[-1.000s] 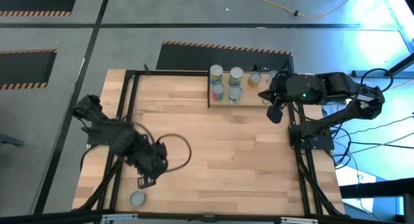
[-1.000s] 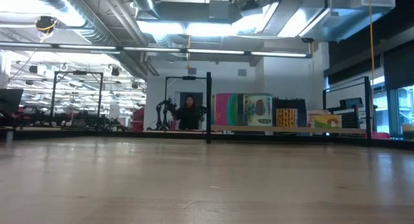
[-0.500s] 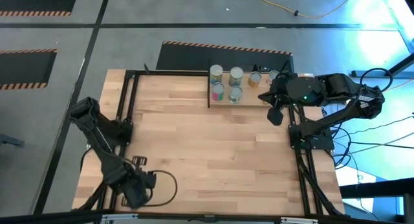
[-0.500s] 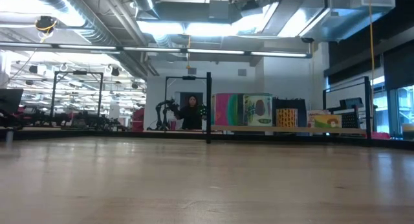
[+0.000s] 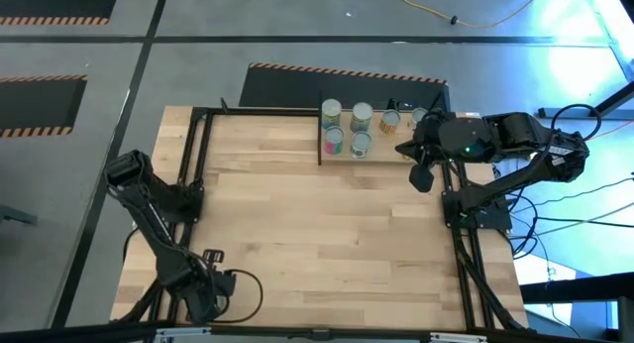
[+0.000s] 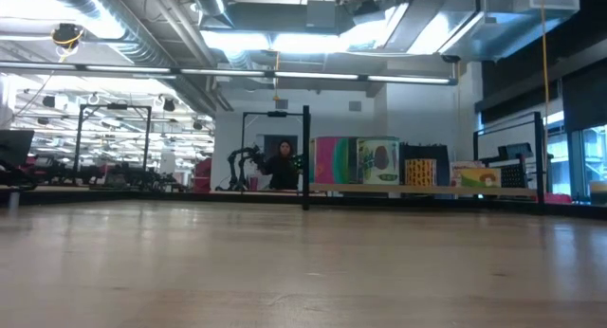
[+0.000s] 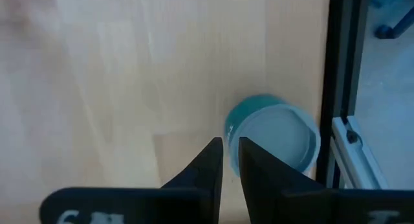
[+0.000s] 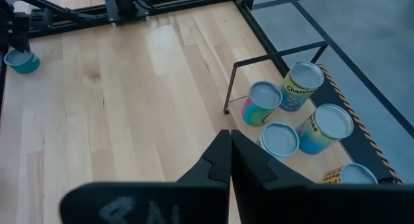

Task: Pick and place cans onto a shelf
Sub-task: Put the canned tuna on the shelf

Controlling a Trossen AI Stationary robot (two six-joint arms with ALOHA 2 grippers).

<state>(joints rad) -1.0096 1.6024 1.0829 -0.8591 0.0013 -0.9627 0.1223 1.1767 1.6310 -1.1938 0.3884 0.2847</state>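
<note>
A teal can (image 7: 272, 138) stands upright on its base at the table's near left corner, close to the black frame rail (image 7: 336, 88). It also shows in the right wrist view, the teal can (image 8: 22, 61). My left gripper (image 7: 231, 153) hangs just above and beside it, pointing down. Its fingers are shut to a narrow slit and touch nothing. In the high view the left gripper (image 5: 203, 298) hides the can. Several cans (image 5: 347, 128) stand on the shelf (image 5: 386, 152) at the far edge. My right gripper (image 5: 422, 176) waits shut, raised beside the shelf.
Black frame rails run along the table's left side (image 5: 188, 204) and right side (image 5: 451, 204). The shelf's black edge panel (image 5: 319, 135) stands upright at its left end. A cable loop (image 5: 248, 288) trails from the left arm. A person (image 6: 282, 165) stands far behind the table.
My left gripper has gone down and toward the table's near left corner, ending over the teal can, which the arm now covers in the high view. The can has stayed where it was.
</note>
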